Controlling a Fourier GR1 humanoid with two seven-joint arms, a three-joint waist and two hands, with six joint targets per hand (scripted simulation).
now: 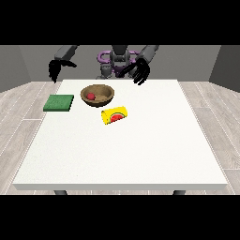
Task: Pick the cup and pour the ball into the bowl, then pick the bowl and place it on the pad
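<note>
The white table (140, 154) fills the frame. At upper left lies the flat green pad (59, 102); right of it sits the round wooden bowl (97, 95), the red ball (91, 96) already inside. The yellow cup (115, 115) lies tipped just below. The hand at the view's right (139, 72) hangs nearer the bowl, fingers seemingly relaxed and empty; the hand at the view's left (55, 70) droops likewise.

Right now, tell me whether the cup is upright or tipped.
Tipped: the cup lies on its side on the table, beside the bowl.
</note>
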